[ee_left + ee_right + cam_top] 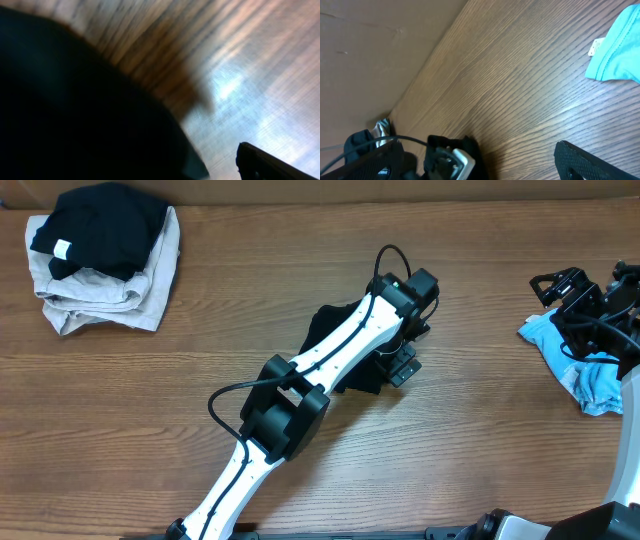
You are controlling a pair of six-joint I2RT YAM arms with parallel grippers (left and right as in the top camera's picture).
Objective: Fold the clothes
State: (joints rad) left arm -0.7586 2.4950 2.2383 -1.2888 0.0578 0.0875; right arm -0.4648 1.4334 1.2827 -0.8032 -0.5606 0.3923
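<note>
folded pile (pixel 105 295): top left, done, well apart.
black garment (pixel 322 323): mid-table, dark, bunched under our left arm.
left gripper (pixel 403 367): low on it; fingers wide open.
step: we pinch one edge only, then spread flat.
blue garment (pixel 590 380): crumpled, far right.
right gripper (pixel 560 285): beside it; fingers wide open.

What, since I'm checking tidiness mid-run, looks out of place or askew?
The light blue garment lies crumpled at the right edge of the table. At far left, the black garment sits askew on a rumpled gray garment.
</note>
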